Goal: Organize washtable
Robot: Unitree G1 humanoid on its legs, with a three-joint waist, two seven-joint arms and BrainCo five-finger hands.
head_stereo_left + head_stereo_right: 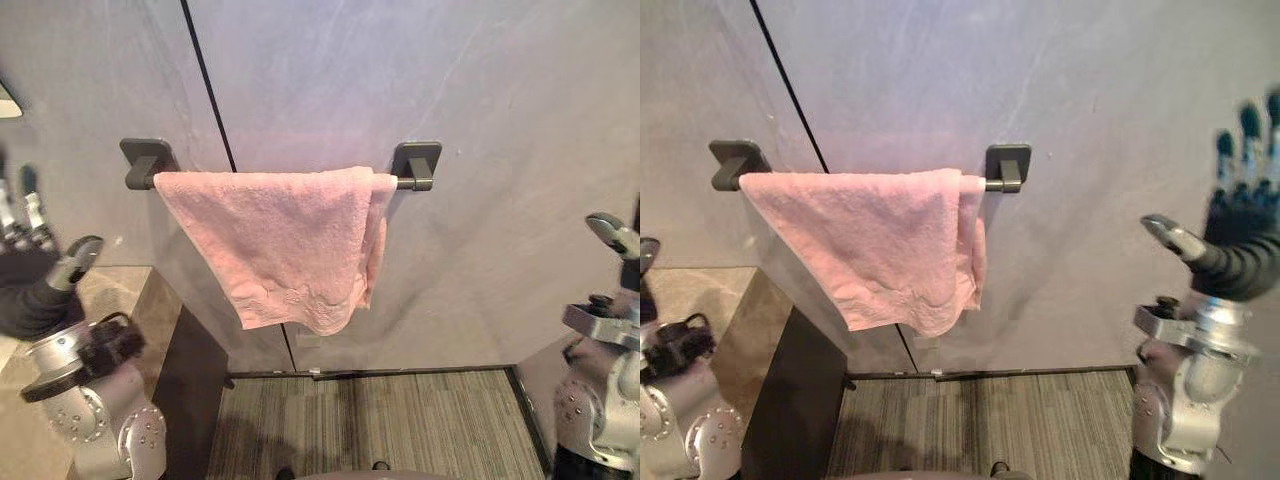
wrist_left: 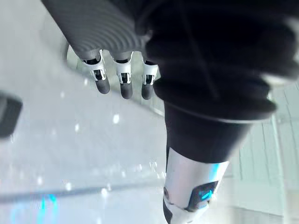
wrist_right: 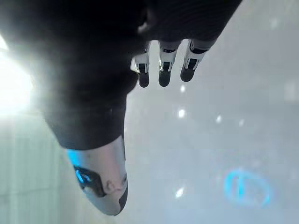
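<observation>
Open air separates the left hand's fingers from the towel, and likewise inward of the right hand's fingers. Beyond both stands the wall with its bar. The counter blocks below the left fingers.

Silver-grey screw-studded arms, dark ribbed covers on left hand and right hand, silver dark-tipped fingers, blue-lit thumbs.

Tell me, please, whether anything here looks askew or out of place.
The pink towel hangs unevenly on the towel bar: its left edge slants inward instead of dropping straight, and its right end is doubled over and bunched. Nothing looks spilled or damaged.
</observation>
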